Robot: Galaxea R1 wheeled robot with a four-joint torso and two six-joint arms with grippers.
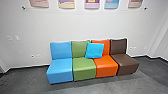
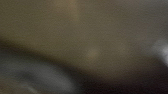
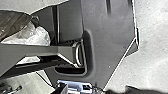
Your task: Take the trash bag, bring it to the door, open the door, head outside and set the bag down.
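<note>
Pale, crinkled translucent plastic, which looks like the trash bag (image 3: 41, 35), lies beside the robot's dark plate in the right wrist view, partly hidden behind the jointed bar. A dark, ribbed shape borders it there. What holds the bag, if anything, I cannot tell. Close to the lens in the left wrist view is a blurred olive-brown surface; whether it is part of the bag is unclear.
Four joined seats, blue (image 1: 60, 70), green (image 1: 84, 68), orange (image 1: 107, 68) and brown (image 1: 127, 63), stand against a white wall (image 1: 75, 27). A bright blue cushion (image 1: 94, 50) leans on them. Grey floor (image 1: 100, 86) lies in front.
</note>
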